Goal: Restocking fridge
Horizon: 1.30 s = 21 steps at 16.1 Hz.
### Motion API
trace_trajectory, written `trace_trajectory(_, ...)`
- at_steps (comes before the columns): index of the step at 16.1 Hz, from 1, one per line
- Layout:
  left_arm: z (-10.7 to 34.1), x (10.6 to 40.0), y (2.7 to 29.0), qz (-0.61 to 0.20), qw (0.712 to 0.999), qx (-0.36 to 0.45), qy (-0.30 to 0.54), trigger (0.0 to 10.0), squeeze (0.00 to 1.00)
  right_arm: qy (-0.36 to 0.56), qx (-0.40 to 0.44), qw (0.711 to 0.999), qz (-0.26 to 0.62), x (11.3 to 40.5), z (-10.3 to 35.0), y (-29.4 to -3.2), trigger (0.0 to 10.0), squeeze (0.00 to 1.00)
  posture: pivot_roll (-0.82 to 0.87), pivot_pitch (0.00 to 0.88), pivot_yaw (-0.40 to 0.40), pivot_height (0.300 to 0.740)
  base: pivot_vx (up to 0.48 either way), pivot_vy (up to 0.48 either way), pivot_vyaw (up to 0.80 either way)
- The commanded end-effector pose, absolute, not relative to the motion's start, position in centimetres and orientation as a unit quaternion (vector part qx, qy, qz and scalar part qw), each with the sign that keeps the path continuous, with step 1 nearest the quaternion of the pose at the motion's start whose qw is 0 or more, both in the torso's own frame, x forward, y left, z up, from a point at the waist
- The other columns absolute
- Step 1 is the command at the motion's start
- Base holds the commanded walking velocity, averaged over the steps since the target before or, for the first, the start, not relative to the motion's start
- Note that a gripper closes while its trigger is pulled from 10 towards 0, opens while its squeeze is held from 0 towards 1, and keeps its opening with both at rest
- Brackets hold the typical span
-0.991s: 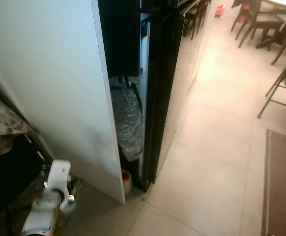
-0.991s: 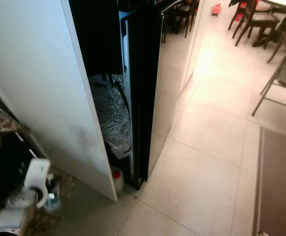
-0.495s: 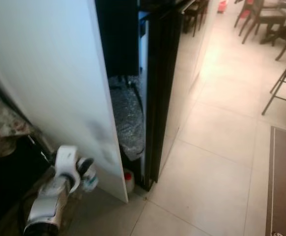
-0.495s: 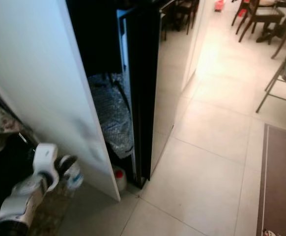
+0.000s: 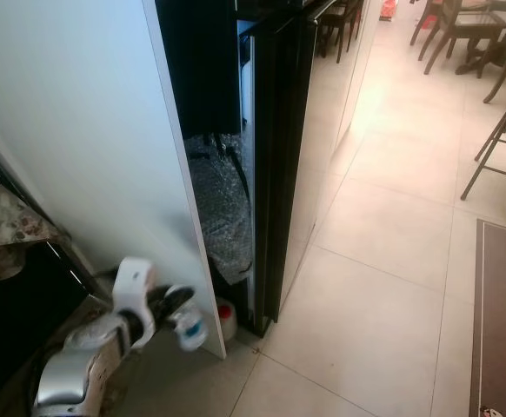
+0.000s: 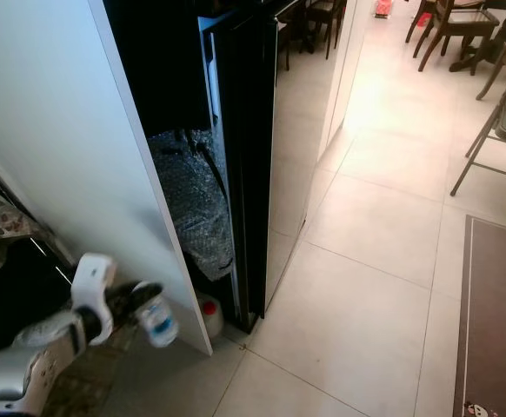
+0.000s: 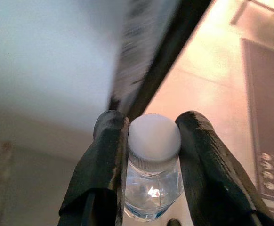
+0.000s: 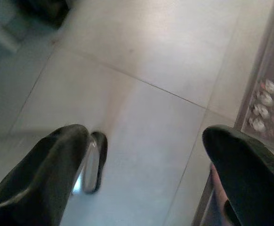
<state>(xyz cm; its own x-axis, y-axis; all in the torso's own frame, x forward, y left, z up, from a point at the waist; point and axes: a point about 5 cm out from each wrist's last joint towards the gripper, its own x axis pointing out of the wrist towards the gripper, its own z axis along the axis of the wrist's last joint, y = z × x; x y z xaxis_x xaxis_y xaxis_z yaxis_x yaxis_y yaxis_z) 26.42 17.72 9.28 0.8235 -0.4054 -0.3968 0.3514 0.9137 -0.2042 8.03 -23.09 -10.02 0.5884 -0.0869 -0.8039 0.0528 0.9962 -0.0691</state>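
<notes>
Left wrist view: left gripper [image 7: 149, 141] pinching bottle [image 7: 154, 162] at cap; best kept upright, steered around panel [image 5: 79, 148] toward fridge [image 5: 275, 156].

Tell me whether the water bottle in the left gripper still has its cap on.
Capped. In the left wrist view a white cap tops the water bottle, clamped between the left gripper's two black fingers.

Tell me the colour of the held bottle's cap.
White; the cap shows best in the left wrist view.

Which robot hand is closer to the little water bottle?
Left. The left gripper is clamped on the water bottle by its neck; the right gripper hangs open over the floor tiles, away from it.
</notes>
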Motion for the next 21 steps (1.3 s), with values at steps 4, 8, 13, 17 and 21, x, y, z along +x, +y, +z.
trace_trajectory(4,11.1,25.9,13.2,-0.287,0.929,-0.101,0.212,10.0,0.0,0.216,-0.045,0.968,0.12,27.8,1.5,-23.4,10.0,0.0,0.05,0.0,0.029,0.74,0.0,0.0,0.0)
trace_trajectory(8,11.4,25.6,11.8,-0.299,0.925,-0.105,0.208,10.0,0.0,0.192,-0.043,0.953,0.231,27.8,3.2,-21.3,10.0,0.0,0.04,0.0,0.03,0.74,0.0,0.0,0.0)
trace_trajectory(13,14.3,26.1,10.3,-0.34,0.924,-0.131,0.119,10.0,0.0,0.175,-0.039,0.901,0.395,25.8,6.6,-20.0,10.0,0.0,0.04,0.0,0.027,0.74,0.0,0.0,0.0)
trace_trajectory(17,16.2,26.6,9.7,-0.344,0.924,-0.162,0.053,10.0,0.0,0.188,-0.021,0.866,0.463,24.0,7.7,-18.9,10.0,0.0,0.03,0.0,0.027,0.74,0.0,0.0,0.0)
trace_trajectory(21,17.4,27.3,9.8,-0.325,0.93,-0.174,0.011,10.0,0.0,0.187,0.005,0.839,0.511,22.9,8.6,-17.6,10.0,0.0,0.04,0.0,0.025,0.74,0.0,0.0,0.0)
